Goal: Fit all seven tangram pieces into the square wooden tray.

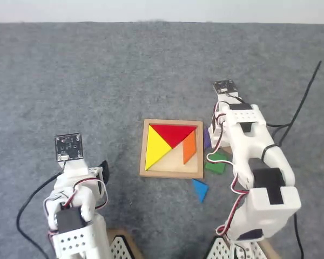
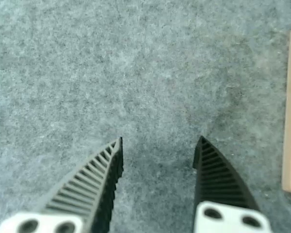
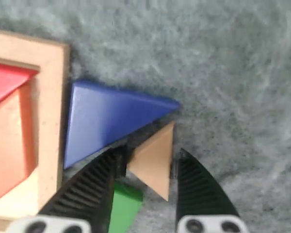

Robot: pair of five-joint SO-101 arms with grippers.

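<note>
**Left arm** [image 1: 75, 216] and **right arm** [image 1: 256, 162]: white printed shells, black servo blocks, looped red, white and black wires [image 1: 235, 186], and a black cable [image 1: 306, 91] trailing off. Each wrist carries a small dark square board [image 1: 68, 147]. **Fingers** [image 2: 94, 182]: black, ribbed and pointed, on white bases with round screw holes.

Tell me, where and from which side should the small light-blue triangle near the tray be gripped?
Probably from straight above: the small light-blue triangle lies flat on the felt, apart from the tray and the green piece, so only its thin edges offer hold. Pinch across its long edge and the opposite corner.
</note>
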